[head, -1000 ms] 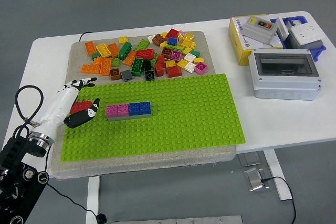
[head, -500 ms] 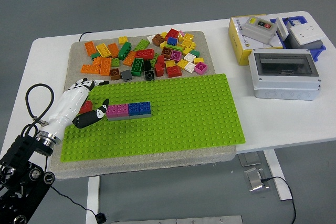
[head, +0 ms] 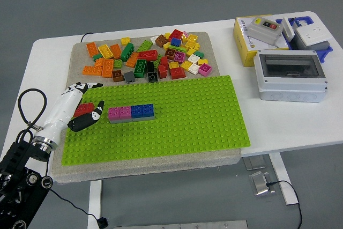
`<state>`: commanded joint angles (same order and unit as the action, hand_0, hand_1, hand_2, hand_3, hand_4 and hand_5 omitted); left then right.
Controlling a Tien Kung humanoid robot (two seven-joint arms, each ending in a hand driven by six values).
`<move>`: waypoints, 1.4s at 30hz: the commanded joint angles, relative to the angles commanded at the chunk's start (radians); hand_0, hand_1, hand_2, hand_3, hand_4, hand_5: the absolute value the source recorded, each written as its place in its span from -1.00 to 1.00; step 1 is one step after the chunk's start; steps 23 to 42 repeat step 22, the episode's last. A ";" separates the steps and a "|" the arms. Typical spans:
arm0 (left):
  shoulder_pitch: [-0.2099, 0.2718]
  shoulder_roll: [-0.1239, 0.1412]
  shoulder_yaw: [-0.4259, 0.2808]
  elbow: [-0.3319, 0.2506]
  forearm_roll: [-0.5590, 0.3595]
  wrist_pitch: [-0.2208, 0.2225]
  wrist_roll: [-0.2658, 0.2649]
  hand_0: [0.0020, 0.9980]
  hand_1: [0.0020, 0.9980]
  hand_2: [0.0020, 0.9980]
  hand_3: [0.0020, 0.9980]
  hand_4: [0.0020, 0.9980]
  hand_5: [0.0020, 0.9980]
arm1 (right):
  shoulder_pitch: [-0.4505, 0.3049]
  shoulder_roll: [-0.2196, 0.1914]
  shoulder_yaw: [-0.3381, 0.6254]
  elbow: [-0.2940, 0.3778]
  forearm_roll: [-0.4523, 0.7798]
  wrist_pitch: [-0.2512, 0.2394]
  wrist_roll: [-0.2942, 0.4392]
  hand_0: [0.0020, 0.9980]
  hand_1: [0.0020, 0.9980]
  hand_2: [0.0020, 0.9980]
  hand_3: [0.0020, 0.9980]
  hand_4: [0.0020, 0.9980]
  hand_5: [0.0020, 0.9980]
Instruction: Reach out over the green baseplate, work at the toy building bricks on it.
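The green baseplate (head: 182, 111) lies on a beige mat in the middle of the table. On its left part stands a short row: a magenta brick (head: 119, 112) and a blue brick (head: 142, 110) on grey bricks. A red brick (head: 82, 109) sits on the plate just left of the row. My left hand (head: 95, 98) reaches in from the lower left and lies over the red brick. Its fingers (head: 86, 86) are spread, and the thumb tip points at the magenta brick's left end, a small gap away. It holds nothing. My right arm is out of view.
A pile of loose bricks (head: 150, 57) in many colours lies on the mat (head: 225, 156) behind the plate. At the right stand a yellow box (head: 247, 38), a grey enclosure with a clear lid (head: 292, 76) and a blue tray (head: 308, 30).
My left hand went right until its thumb reached the magenta brick, then drew back left and a little down. The red brick and the row stayed put.
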<state>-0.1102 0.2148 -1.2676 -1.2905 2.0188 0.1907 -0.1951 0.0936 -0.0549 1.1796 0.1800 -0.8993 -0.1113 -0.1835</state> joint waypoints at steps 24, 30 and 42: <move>-0.001 -0.026 -0.054 0.040 -0.023 -0.045 0.005 0.96 0.78 0.65 0.48 -0.03 -0.32 | -0.001 -0.012 0.034 0.000 -0.019 -0.009 0.001 0.23 0.22 0.23 0.23 -0.22 0.52; -0.001 -0.026 -0.054 0.040 -0.023 -0.045 0.005 0.96 0.78 0.65 0.48 -0.03 -0.32 | -0.001 -0.012 0.034 0.000 -0.019 -0.009 0.001 0.23 0.22 0.23 0.23 -0.22 0.52; -0.001 -0.026 -0.054 0.040 -0.023 -0.045 0.005 0.96 0.78 0.65 0.48 -0.03 -0.32 | -0.001 -0.012 0.034 0.000 -0.019 -0.009 0.001 0.23 0.22 0.23 0.23 -0.22 0.52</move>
